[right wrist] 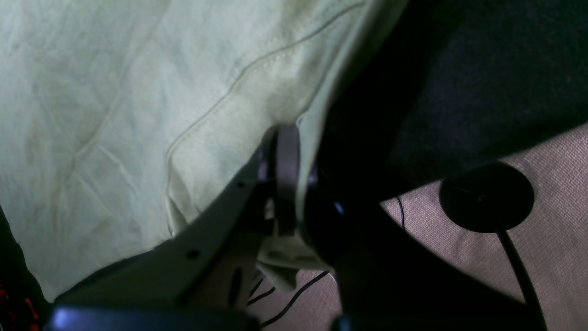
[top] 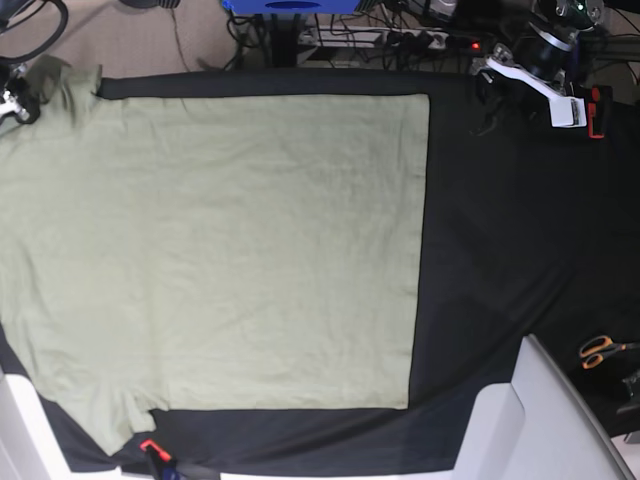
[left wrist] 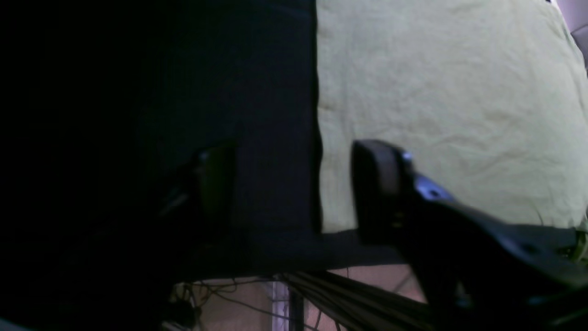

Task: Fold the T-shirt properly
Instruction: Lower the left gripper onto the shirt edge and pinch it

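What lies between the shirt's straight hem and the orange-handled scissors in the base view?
Black table cloth and a white box corner separate the T-shirt hem from the scissors; the base view shows this.

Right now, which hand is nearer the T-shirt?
Right. The right hand is pinched shut on the T-shirt at its sleeve edge. The left hand hangs open over the hem corner, not touching.

Plenty of open black-cloth desk (top: 490, 220) right of the flat pale sage-green cotton T-shirt (top: 220, 250). Only stuff in the way: orange-handled scissors (top: 600, 350) and a white box corner (top: 540, 410) near the edge.
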